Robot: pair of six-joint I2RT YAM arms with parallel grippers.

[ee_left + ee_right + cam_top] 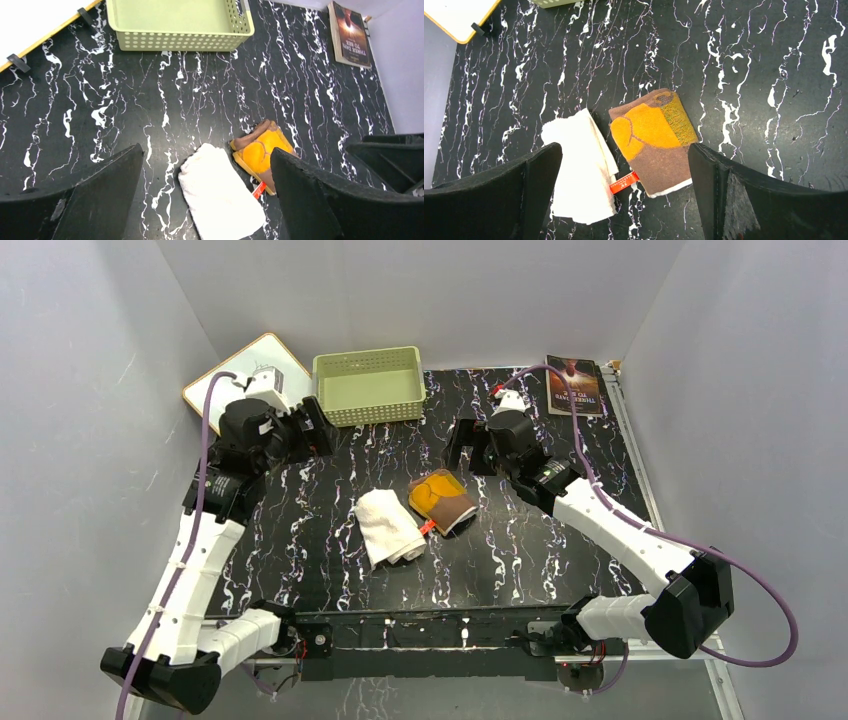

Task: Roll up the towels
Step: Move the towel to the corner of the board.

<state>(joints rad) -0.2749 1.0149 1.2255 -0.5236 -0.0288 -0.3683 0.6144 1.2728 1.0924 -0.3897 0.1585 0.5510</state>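
Arms raised over the table [560, 540], both pincers spread, towels lying loose at centre.
Left gripper [318, 430]: jaws wide apart, gripping nothing, held high at rear left just beside the basket [375, 410], arm bent at the elbow, camera looking down and forward. Right gripper [470, 448]: jaws likewise wide apart and unloaded, held high at rear centre-right, forearm stretched diagonally from its base. Basket: at the rear edge, only its bare green floor showing inside. White towel [388, 528]: folded, flat on the table, mid-centre. Brown towel [442, 500]: just beside it on the right, orange side up (red tag [624, 182] between the two). Count: two arms, two towels, one basket, one book [573, 385] at rear right, one board [250, 365] at rear left.
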